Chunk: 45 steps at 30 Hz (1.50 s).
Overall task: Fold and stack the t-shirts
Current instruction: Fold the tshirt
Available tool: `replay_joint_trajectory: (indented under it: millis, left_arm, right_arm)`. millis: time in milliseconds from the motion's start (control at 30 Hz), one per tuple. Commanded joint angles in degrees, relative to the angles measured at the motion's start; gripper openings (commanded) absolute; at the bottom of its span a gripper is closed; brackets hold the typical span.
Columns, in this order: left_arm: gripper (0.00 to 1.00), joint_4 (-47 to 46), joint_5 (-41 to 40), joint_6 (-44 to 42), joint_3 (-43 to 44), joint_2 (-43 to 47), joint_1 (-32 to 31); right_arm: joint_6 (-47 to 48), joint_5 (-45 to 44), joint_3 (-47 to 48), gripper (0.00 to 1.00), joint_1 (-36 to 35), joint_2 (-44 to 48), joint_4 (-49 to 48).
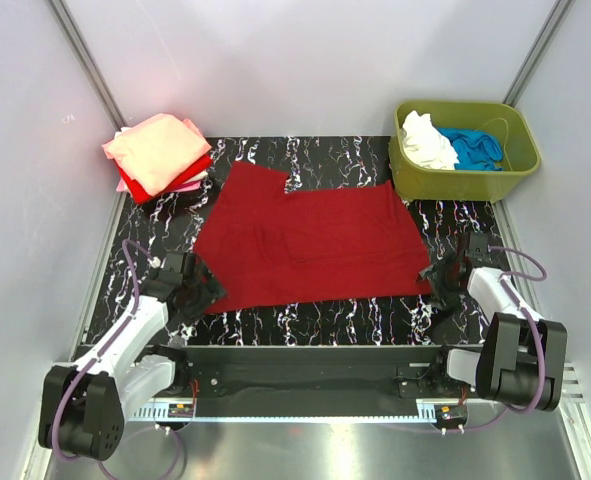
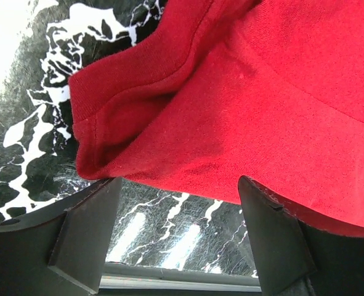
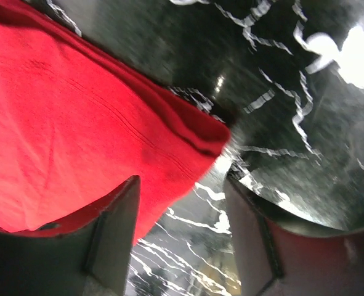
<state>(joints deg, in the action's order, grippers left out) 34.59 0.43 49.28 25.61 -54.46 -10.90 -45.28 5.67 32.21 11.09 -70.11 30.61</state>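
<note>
One camera looked down from high behind; both wrist cameras sat close over near corners of the dark red t-shirt [image 1: 315, 240].

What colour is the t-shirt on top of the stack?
The top t-shirt is salmon-pink; the top external view shows it best.

L hand [image 1: 197, 290] & R hand [image 1: 445, 273] at near corners of flat dark red tee [image 1: 310, 240].

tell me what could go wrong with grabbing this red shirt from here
The right gripper sits at the very corner of the dark red t-shirt; closing there, it may catch only one layer or slip off. The left gripper faces a bunched hem, so the fold could trap wrinkles.
</note>
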Motion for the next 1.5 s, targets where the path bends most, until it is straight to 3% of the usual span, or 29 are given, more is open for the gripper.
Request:
replay_joint_trajectory:
  millis: [0, 67, 167, 200, 267, 333, 433, 1167, 1300, 1333, 1367, 1433, 1467]
  left_arm:
    - [0.80, -4.2, -0.3, 1.8, -1.0, -0.2, 0.4]
    - [0.76, -5.1, -2.0, 2.1, -1.9, -0.7, 0.5]
    - [0.64, -6.4, -3.6, 2.2, -2.3, -1.2, 0.5]
    - [0.53, -6.7, -4.1, 2.1, -2.2, -1.3, 0.5]
    - [0.42, -6.9, -5.7, 1.3, -1.7, -1.9, 0.5]
    - [0.17, -7.1, -6.6, -0.1, -0.6, -2.4, 0.5]
    - [0.00, -5.2, -6.4, -1.6, 2.4, -2.3, 0.5]
    - [0.00, 24.3, -1.1, 2.7, 15.9, 19.4, 0.6]
    - [0.04, 30.5, -0.8, 3.1, 17.9, 23.5, 0.6]
    - [0.16, 31.3, 0.6, 3.2, 18.2, 25.1, 0.6]
    - [0.22, 32.6, 0.9, 3.1, 18.5, 26.0, 0.6]
    - [0.35, 34.0, 0.4, 2.2, 20.4, 27.8, 0.6]
    - [0.41, 34.7, -0.1, 1.7, 21.3, 28.1, 0.6]
  right_arm:
    - [1.3, -0.5, 0.8, 0.62, 0.3, -2.7, -4.9]
    - [1.7, 0.0, 0.9, 0.58, 0.4, -4.6, -5.8]
    - [2.3, 1.0, 0.7, 0.34, 0.5, -5.8, -7.2]
    - [2.8, 1.4, 0.6, 0.26, 0.5, -6.0, -7.7]
    - [3.1, 2.2, 0.5, 0.15, 0.6, -6.4, -8.4]
    - [3.4, 2.8, 0.6, 0.00, 0.8, -6.8, -8.5]
    - [3.8, 4.2, 1.2, 0.00, 0.9, -6.2, -7.2]
    - [1.3, 7.5, 7.2, 0.00, 0.9, 23.2, 24.2]
    - [1.7, 10.1, 7.4, 0.00, 0.9, 28.3, 29.1]
    - [1.9, 10.8, 7.7, 0.03, 0.9, 29.1, 30.9]
    - [2.3, 11.2, 8.4, 0.24, 0.9, 29.8, 31.6]
    - [3.3, 10.9, 9.8, 0.53, 0.9, 30.0, 33.6]
    - [3.5, 10.8, 10.6, 0.77, 0.9, 30.0, 33.7]
